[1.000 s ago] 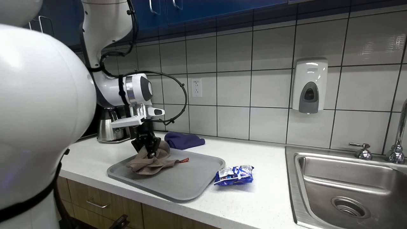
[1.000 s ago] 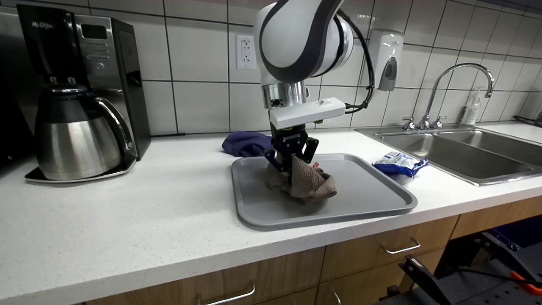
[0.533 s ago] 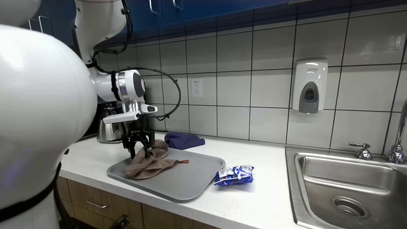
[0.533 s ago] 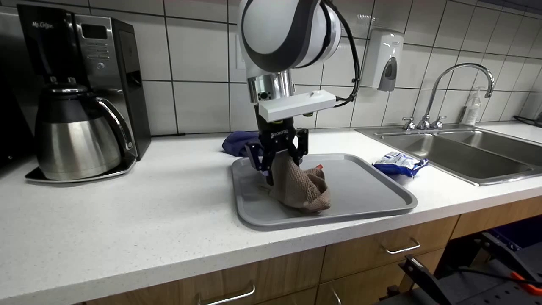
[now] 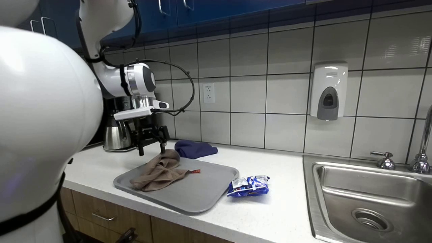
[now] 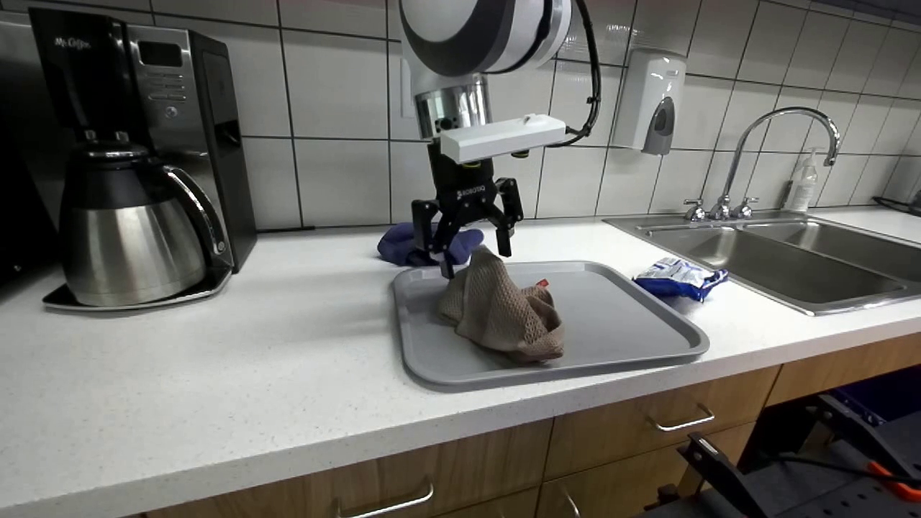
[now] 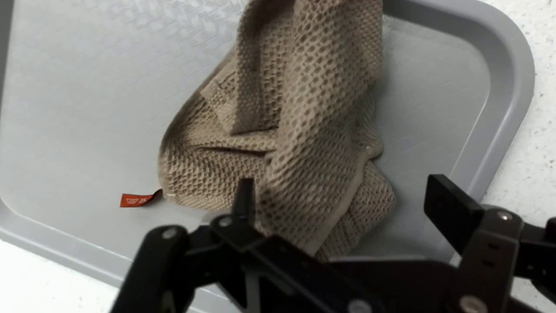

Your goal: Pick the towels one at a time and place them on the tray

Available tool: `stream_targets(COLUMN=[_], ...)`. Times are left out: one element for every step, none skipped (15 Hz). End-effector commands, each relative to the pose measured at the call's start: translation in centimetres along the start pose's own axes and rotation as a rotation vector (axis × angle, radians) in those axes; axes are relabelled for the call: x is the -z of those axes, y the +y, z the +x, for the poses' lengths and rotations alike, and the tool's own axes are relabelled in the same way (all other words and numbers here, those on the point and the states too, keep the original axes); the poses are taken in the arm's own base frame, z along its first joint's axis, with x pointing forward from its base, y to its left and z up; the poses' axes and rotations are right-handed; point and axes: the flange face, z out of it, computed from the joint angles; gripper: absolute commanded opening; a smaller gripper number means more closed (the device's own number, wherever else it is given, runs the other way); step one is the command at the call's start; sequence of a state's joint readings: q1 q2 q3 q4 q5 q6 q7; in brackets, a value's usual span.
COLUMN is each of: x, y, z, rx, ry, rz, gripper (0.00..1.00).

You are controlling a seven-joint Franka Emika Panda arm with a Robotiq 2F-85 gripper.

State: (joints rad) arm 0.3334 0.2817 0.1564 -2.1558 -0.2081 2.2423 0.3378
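A brown mesh towel (image 5: 158, 173) with a red tag lies crumpled on the grey tray (image 5: 202, 184), towards the coffee maker's end. My gripper (image 6: 476, 262) hangs just above its raised fold, fingers spread and nothing held between them. Seen from the wrist, the gripper (image 7: 341, 189) spans part of the brown towel (image 7: 321, 126) and bare tray; one finger (image 7: 245, 195) overlaps the cloth in the picture. A dark blue towel (image 5: 194, 149) is bunched on the counter behind the tray, near the wall, partly covered by the gripper in an exterior view (image 6: 399, 244).
A blue and white packet (image 5: 249, 187) sits on the counter beside the tray, on the sink side. The steel sink (image 5: 308, 189) is set in beyond it. A coffee maker with a steel carafe (image 6: 133, 244) stands at the opposite end. A tiled wall backs the counter.
The gripper has opened, letting go of the brown towel, and has risen off it, shifting slightly towards the coffee maker. The towel has stayed on the tray, with a fold standing up.
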Motion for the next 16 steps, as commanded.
stream_targets(x=[1.1,0.9,0.9,0.7,0.5,0.3,0.1,-0.2,-0.5,-0.8,-1.1,-1.4,-1.6,-1.9,-2.0,-2.1], y=[2.3,2.9,3.4,4.0,4.5,5.1,5.6,6.1,6.6,7.0,7.4,7.7,8.0,8.2,8.4,8.5], z=[1.7,2.3,3.0,3.7,4.4,5.2,5.9,6.7,7.5,8.3,9.2,9.9,10.8,11.5,12.3,13.0], rx=[0.029,0.037,0.048,0.056,0.064,0.07,0.075,0.079,0.08,0.08,0.078,0.077,0.074,0.07,0.065,0.062], ry=[-0.006,0.0,0.005,0.009,0.013,0.018,0.021,0.024,0.028,0.03,0.035,0.038,0.043,0.047,0.053,0.059], rz=[-0.019,-0.019,-0.019,-0.022,-0.022,-0.025,-0.028,-0.031,-0.036,-0.038,-0.042,-0.043,-0.044,-0.041,-0.038,-0.033], gripper=[1.0,1.0,1.0,1.0,1.0,1.0,1.0,1.0,1.0,1.0,1.0,1.0,1.0,1.0,1.0,1.0])
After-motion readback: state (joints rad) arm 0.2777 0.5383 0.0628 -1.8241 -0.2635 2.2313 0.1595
